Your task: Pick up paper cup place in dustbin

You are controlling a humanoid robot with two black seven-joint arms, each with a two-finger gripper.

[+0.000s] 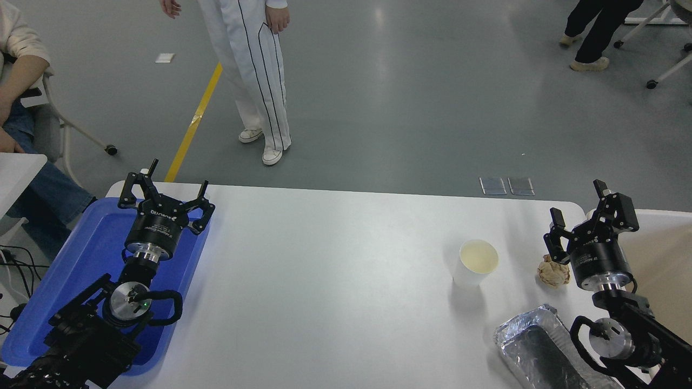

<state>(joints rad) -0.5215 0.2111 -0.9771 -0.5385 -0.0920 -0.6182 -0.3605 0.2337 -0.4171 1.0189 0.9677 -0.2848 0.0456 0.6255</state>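
Standing upright on the white table, the paper cup shows its pale yellowish inside and nothing touches it. Just to its right lies a crumpled tan paper ball, between the cup and the right gripper, whose fingers are spread and empty above the table's right edge. Nearer the camera, a silver foil tray sits below the cup, beside the right arm. The dustbin stands at the far right, partly hidden by that arm. The left gripper, fingers spread, hangs over a blue tray. A person in white trousers stands beyond the table.
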